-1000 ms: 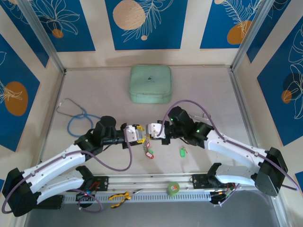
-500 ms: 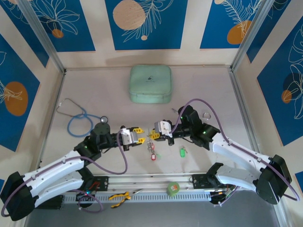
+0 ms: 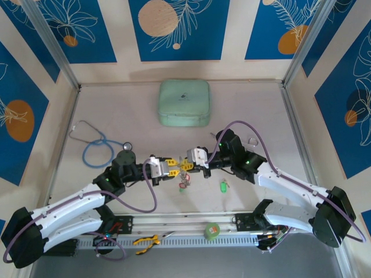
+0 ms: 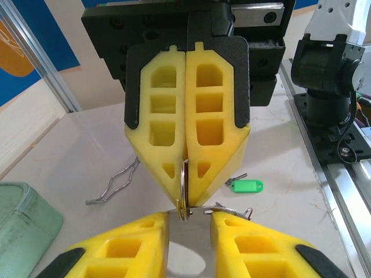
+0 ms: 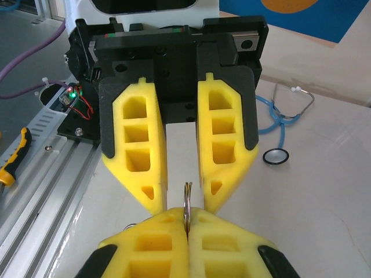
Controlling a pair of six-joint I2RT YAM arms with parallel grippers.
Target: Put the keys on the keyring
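My right gripper (image 3: 185, 164) (image 5: 186, 219) is shut on the keyring (image 4: 184, 188) (image 5: 186, 197), a thin metal ring seen edge-on and held upright above the table. A few tagged keys (image 3: 183, 180) dangle from the keyring. My left gripper (image 3: 175, 167) (image 4: 190, 225) faces it tip to tip and is open. The ring's free rim pokes into the gap between its fingertips (image 5: 155, 200), and the coils look slightly parted there. One loose key with a green tag (image 3: 223, 186) (image 4: 247, 186) lies on the table right of the grippers.
A mint-green case (image 3: 184, 102) sits at the back centre. A blue-tubed stethoscope (image 3: 95, 146) (image 5: 282, 119) lies at the left. A bent wire clip (image 3: 253, 141) (image 4: 113, 184) lies beside the right arm. A green tape roll (image 3: 213, 230) and pliers (image 3: 146, 241) rest on the front rail.
One second ago the grippers were together, then they drew apart. Since half a second ago my left gripper has closed partway, meeting the right gripper's tips at the ring.
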